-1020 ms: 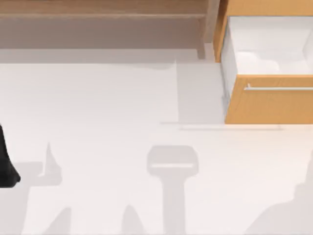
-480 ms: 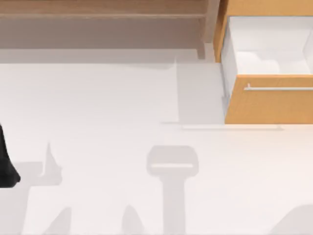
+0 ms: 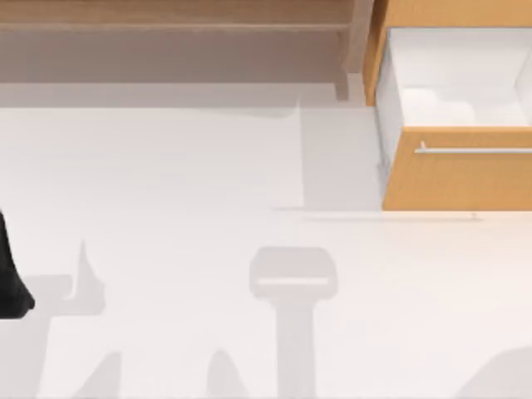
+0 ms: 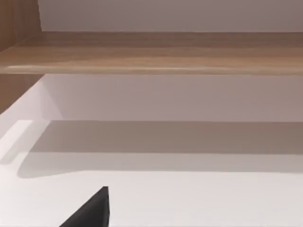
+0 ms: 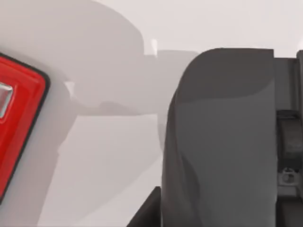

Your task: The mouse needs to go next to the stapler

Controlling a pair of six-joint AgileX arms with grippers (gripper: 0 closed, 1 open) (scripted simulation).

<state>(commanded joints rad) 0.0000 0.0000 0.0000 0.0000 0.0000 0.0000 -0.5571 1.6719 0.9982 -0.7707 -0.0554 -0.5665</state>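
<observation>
In the right wrist view the mouse (image 5: 218,142), a dark grey rounded lump, looms close to the camera. My right gripper (image 5: 158,213) is shut on it, with one black fingertip (image 5: 144,215) against its side. The stapler (image 5: 19,123), red with a black rim and a metal part, lies on the white table just beyond the mouse, a bare strip between them. My left gripper (image 3: 12,283) stays parked at the table's left edge. It appears as a black wedge (image 4: 92,210) in the left wrist view.
An open wooden drawer (image 3: 457,170) with a white inside and a metal handle juts out at the table's back right. A wooden shelf (image 3: 166,17) runs along the back, also in the left wrist view (image 4: 151,52). Arm shadows lie on the white table (image 3: 208,183).
The shadow at the table's front right has shrunk back toward the corner. The left arm and the drawer have not moved.
</observation>
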